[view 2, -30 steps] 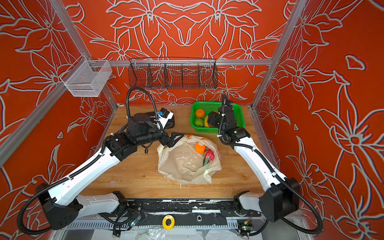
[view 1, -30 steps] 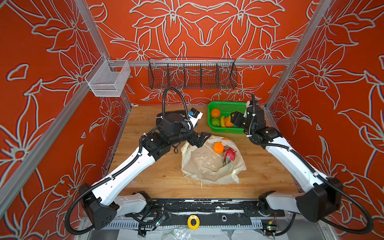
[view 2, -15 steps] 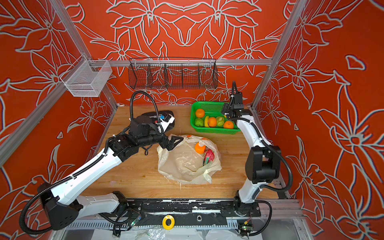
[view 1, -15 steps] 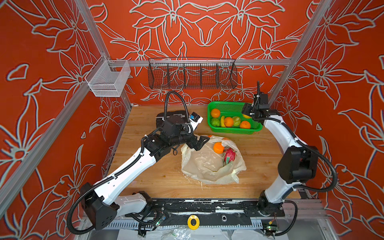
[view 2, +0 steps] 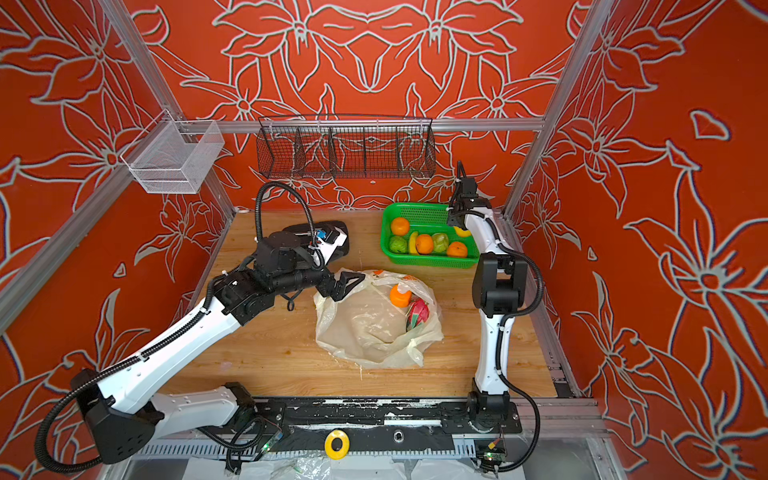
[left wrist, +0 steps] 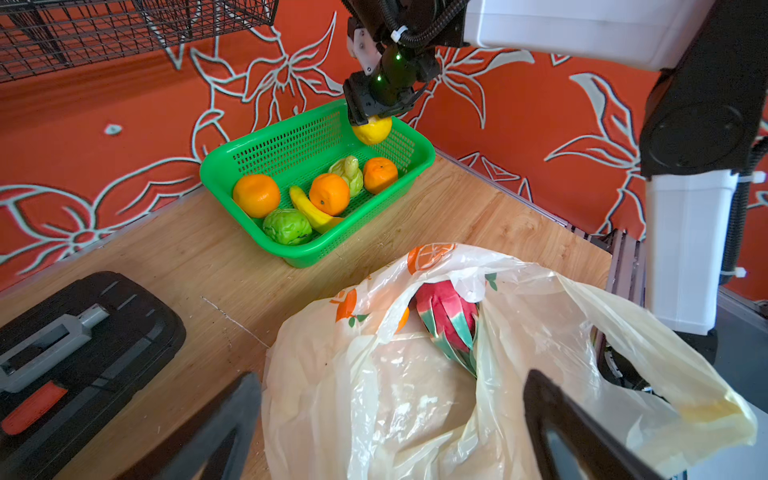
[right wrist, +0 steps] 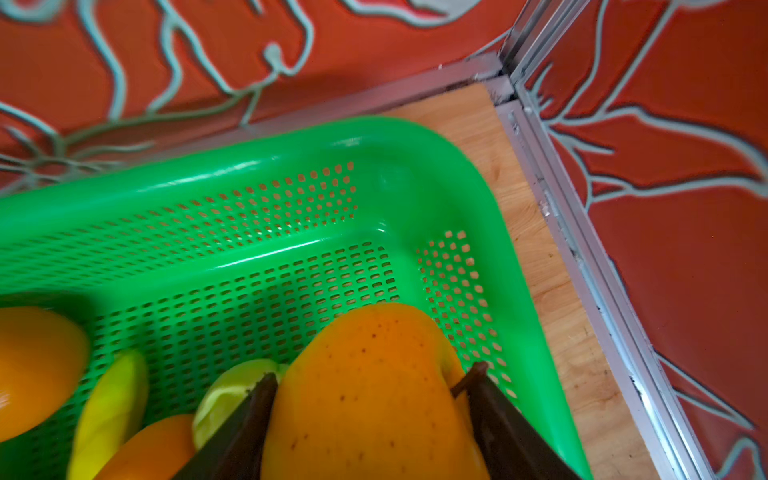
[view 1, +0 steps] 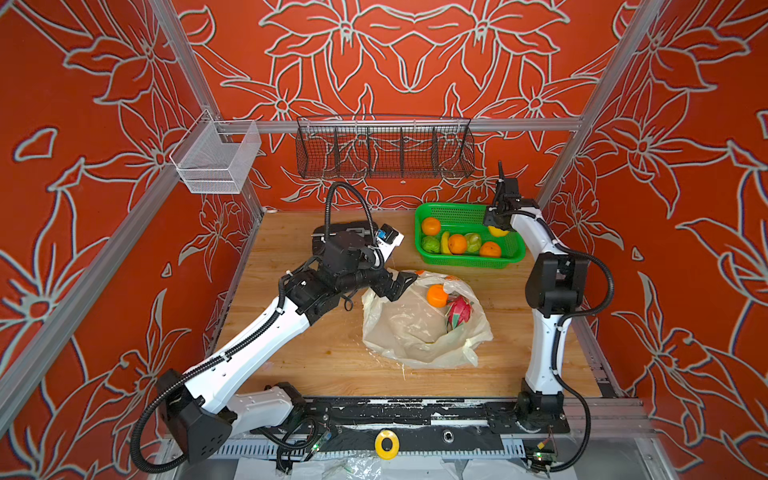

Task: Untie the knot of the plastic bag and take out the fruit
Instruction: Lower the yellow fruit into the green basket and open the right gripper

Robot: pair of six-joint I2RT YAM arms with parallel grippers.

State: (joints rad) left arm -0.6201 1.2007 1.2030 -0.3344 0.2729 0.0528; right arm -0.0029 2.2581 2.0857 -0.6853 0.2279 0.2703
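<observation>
Yellow fruit [left wrist: 372,130] clamped in right gripper [right wrist: 374,374], hanging over basket's [right wrist: 291,141] far corner.
Left gripper [left wrist: 390,382] wide (empty) at bag [left wrist: 332,395] mouth.

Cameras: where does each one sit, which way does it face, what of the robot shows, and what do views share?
Top views: high over the front, looking down at the wooden table, plastic bag and green basket; left arm and right arm show whole.
Left wrist: on the left arm, facing across the bag toward the basket; open left tool in front, right tool beyond.
Right wrist: on the right arm, looking into the basket's corner; its fingers clamp a yellow fruit.
Shared: all show the basket; both wrist views, that fruit.
</observation>
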